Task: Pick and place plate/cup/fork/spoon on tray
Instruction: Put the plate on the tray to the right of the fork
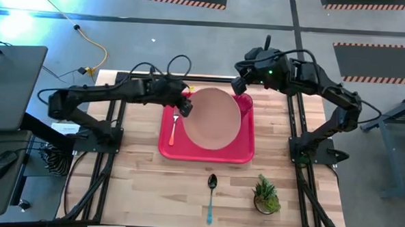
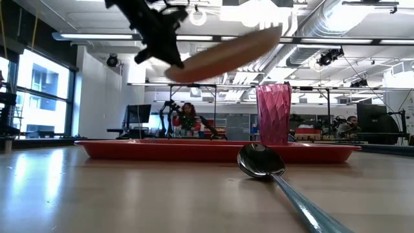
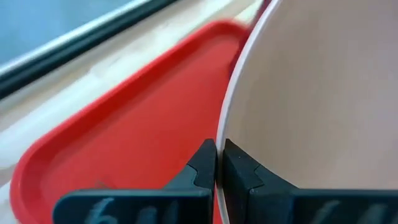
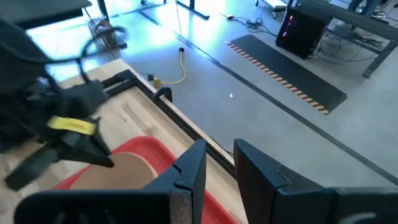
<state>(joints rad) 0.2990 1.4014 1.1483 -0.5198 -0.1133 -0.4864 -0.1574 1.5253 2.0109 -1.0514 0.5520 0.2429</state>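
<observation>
Now the plate (image 1: 212,118) hangs tilted above the tray (image 1: 207,153), pinched at its rim by the left tool (image 1: 184,108). On the tray lie the fork (image 1: 174,128) and the standing cup (image 2: 273,114). Nearer, the spoon (image 1: 210,196) rests on the surface (image 1: 137,193). Over the tray's far corner, the right tool (image 4: 217,163) hovers with fingers spread.

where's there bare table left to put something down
Bare wood lies left of the spoon in front of the tray, and between the tray and the right frame rail. The tray is crowded: fork, cup, and the plate held above it by the left gripper.
</observation>
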